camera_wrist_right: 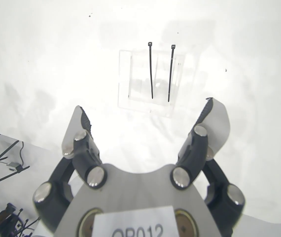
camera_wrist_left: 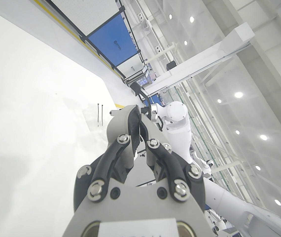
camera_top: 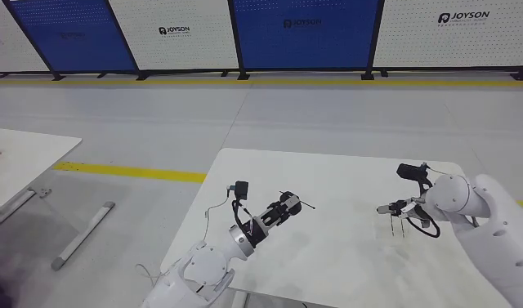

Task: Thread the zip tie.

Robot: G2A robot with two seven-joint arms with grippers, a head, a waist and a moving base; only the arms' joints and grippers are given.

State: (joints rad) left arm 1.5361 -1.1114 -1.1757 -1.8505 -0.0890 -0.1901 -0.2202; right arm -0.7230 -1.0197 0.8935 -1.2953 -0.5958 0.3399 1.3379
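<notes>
My left gripper [camera_top: 288, 203] is held above the white table's left half, shut on a thin black zip tie [camera_top: 304, 202] that sticks out on both sides of its tip. In the left wrist view its pads [camera_wrist_left: 134, 124] press together, and I cannot make out the tie between them. Two more black zip ties [camera_wrist_right: 151, 70] [camera_wrist_right: 171, 72] lie side by side on a clear plate [camera_wrist_right: 140, 104], also seen as two zip ties [camera_wrist_left: 99, 115] [camera_top: 397, 226] from farther off. My right gripper [camera_wrist_right: 145, 106] [camera_top: 382, 210] hovers open just above and beside them, with nothing between its fingers.
The white table [camera_top: 343, 251] has bare surface between the two arms. Its left edge [camera_top: 192, 218] drops to the grey floor. A second white table [camera_top: 33, 153] stands apart at the far left. Blue and white panels [camera_top: 302, 22] line the back.
</notes>
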